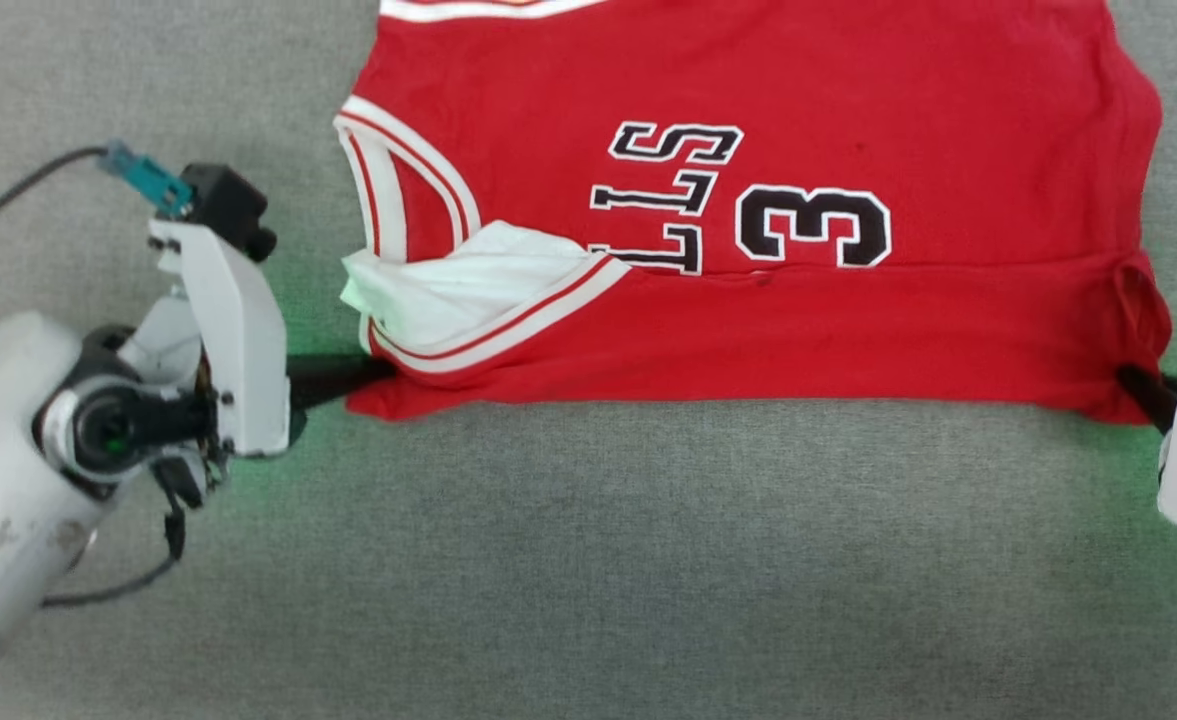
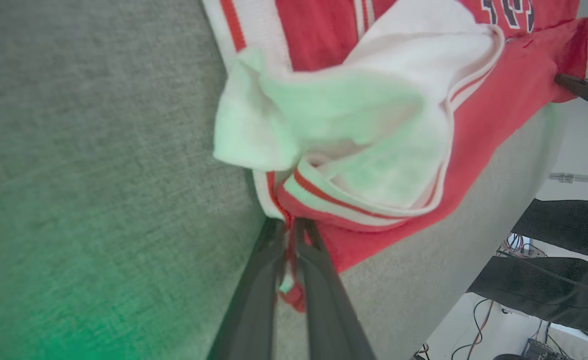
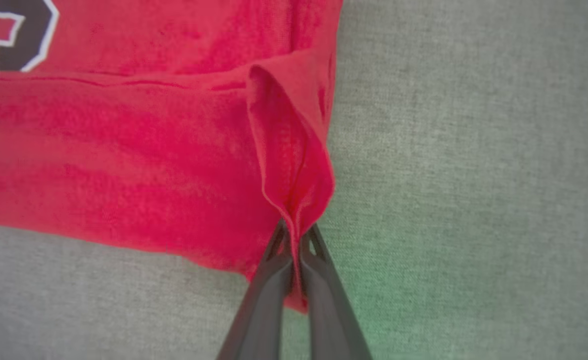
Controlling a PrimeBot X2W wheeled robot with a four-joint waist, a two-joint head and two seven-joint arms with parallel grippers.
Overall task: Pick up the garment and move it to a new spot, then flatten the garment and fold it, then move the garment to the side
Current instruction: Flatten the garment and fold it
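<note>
**The garment** (image 1: 798, 330) lies flat on the grey surface (image 1: 588, 560), chest print up. Its long axis runs left to right across the far half of the head view, and its far edge passes out of the picture. We see its near strip doubled over onto the body, forming a fold whose near edge faces the robot. The white sleeve (image 1: 448, 285) is bunched at the left end.

The left gripper (image 1: 373, 372) has its jaws closed on the near left corner, with red cloth pinched between them. The right gripper (image 1: 1136, 385) is likewise closed on the near right corner, the cloth puckered at its tips. Each corner lies directly ahead of its own jaws, so neither arm is better placed, and we judge the folding step to be under way.

Open surface spreads near and to the left. In the left wrist view the surface ends at an edge with cables (image 2: 478, 325) below. We cannot tell on which side of the scene that edge lies.
</note>
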